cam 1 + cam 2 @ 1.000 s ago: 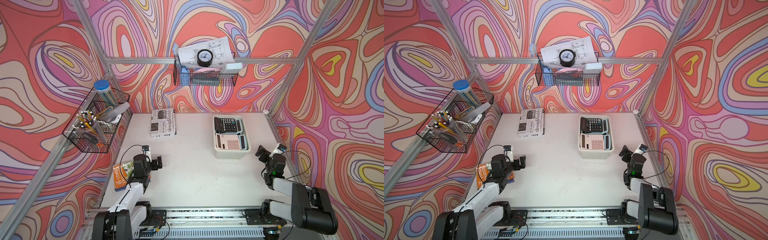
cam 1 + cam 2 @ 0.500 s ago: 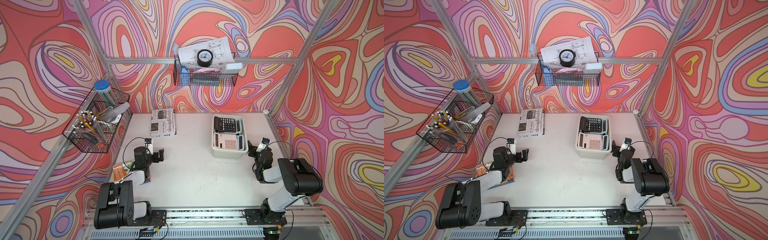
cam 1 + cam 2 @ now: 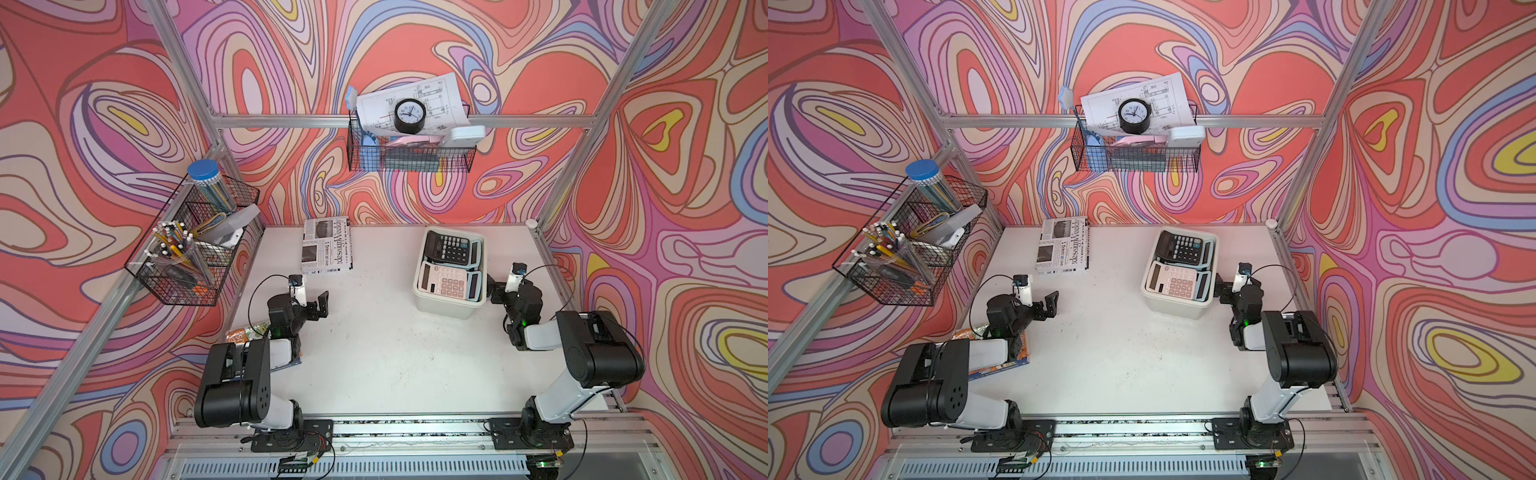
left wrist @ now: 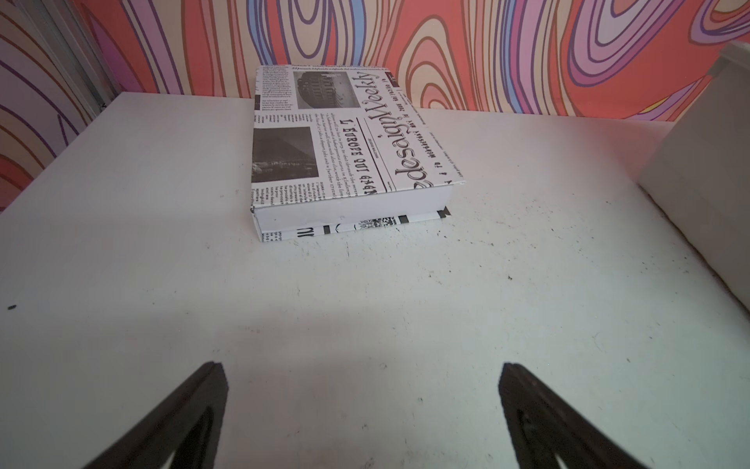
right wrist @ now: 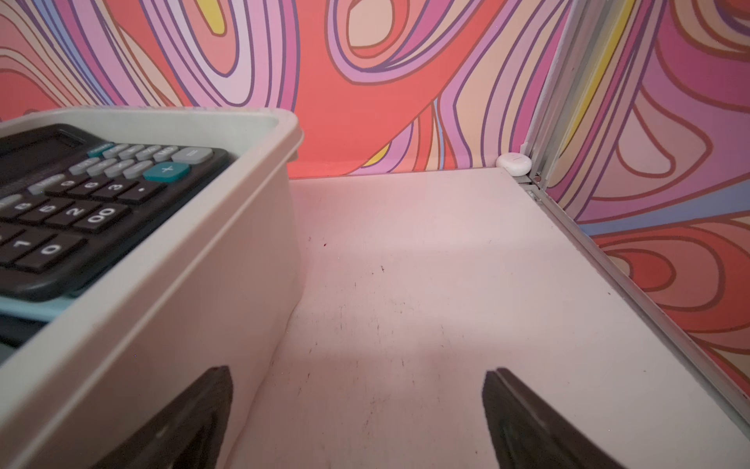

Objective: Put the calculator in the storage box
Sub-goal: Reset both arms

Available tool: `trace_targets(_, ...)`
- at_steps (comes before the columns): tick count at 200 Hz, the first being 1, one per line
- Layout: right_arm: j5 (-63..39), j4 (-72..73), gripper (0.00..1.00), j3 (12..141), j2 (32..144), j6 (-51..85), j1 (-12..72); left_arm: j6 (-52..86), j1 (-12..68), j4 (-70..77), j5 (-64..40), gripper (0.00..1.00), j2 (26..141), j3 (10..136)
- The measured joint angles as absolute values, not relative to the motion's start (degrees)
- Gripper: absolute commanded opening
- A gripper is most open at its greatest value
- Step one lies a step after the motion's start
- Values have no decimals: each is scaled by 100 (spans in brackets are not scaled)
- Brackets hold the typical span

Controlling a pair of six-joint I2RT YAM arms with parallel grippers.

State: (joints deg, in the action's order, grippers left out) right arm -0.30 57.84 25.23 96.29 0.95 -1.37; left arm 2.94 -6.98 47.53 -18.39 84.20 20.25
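The left claw (image 3: 321,305) gapes empty over the white surface (image 3: 395,353); the right claw (image 5: 357,368), equally released, sits just beside the cream-white rectangular plastic storage box (image 3: 446,308). Inside lie a pale pink-keyed calculator (image 3: 444,282) and, farther, a black calculator (image 3: 449,247). Swinging the right arm sideways could shove the box.

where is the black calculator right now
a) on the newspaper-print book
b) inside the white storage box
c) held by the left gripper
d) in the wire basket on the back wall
b: in both top views the black calculator lies inside the storage box, at its far end, beyond a pale pink calculator.
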Motion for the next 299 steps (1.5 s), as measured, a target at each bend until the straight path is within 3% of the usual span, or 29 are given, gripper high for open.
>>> trace_targets(73, 86, 5492, 98, 2630, 9636, 113, -128, 231, -193, 4692, -729, 99, 8755, 2285)
trace_targets(166, 119, 5437, 98, 2630, 9636, 113, -115, 233, -189, 4797, -552, 99, 8755, 2239)
trace_targets(219, 126, 5437, 98, 2630, 9636, 110, -115, 336, -178, 5000, 43, 99, 8755, 2080)
trace_targets(299, 128, 5433, 98, 2633, 9636, 110, -115, 292, -178, 5011, -134, 98, 8755, 2082)
